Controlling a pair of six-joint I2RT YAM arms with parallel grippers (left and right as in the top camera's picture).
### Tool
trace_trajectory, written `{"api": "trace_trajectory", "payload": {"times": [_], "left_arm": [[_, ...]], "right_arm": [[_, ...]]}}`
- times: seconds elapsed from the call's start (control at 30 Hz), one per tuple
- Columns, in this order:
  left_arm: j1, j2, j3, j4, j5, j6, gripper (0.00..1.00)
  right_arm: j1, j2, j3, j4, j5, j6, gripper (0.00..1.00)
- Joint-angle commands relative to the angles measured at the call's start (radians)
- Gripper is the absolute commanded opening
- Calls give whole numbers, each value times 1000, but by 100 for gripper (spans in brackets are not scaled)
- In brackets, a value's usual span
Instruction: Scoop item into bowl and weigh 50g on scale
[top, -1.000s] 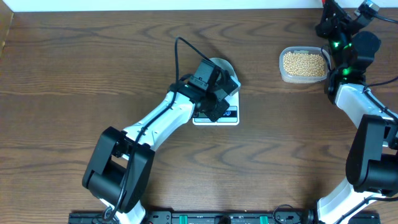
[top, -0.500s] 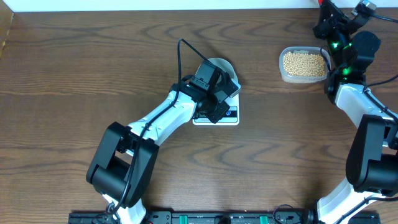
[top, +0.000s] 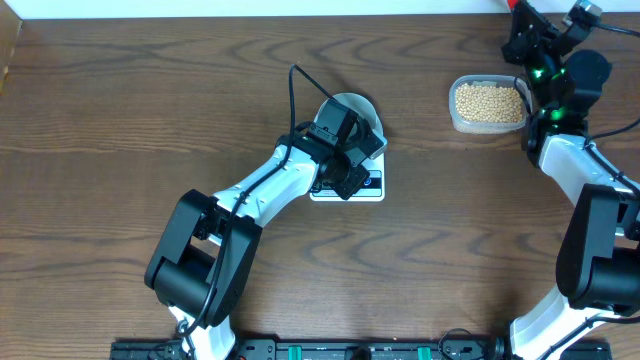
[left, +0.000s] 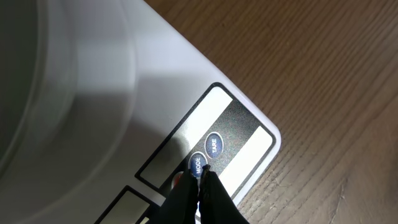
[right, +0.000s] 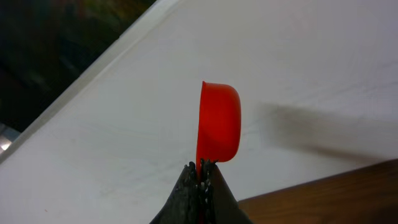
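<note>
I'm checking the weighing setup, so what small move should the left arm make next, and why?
Probably press the shut left gripper straight down: its tips sit at the MODE button's edge on the scale, with the bowl already on it.

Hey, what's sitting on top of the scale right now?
The bowl sits on the scale, and the shut left hand points at its MODE button. The arm covers most of the bowl's inside.

The white-and-black left arm (top: 270, 185) reaches forward toward the middle, the left pincer (left: 202, 176) pointing down, tips pressed together. The right arm (top: 570, 160) stretches to the far right corner, the right pincer (right: 202, 168) clamped on a red plastic scoop (right: 219, 121).
</note>
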Motion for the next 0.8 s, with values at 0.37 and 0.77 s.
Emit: {"api": "trace_trajectory", "payload": {"times": [0.37, 0.77], "left_arm": [[6, 19, -23, 25, 31, -71, 7], [12, 26, -23, 14, 27, -72, 7]], "right_arm": [[-3, -4, 20, -9, -8, -25, 1], [-2, -4, 20, -16, -8, -28, 1]]}}
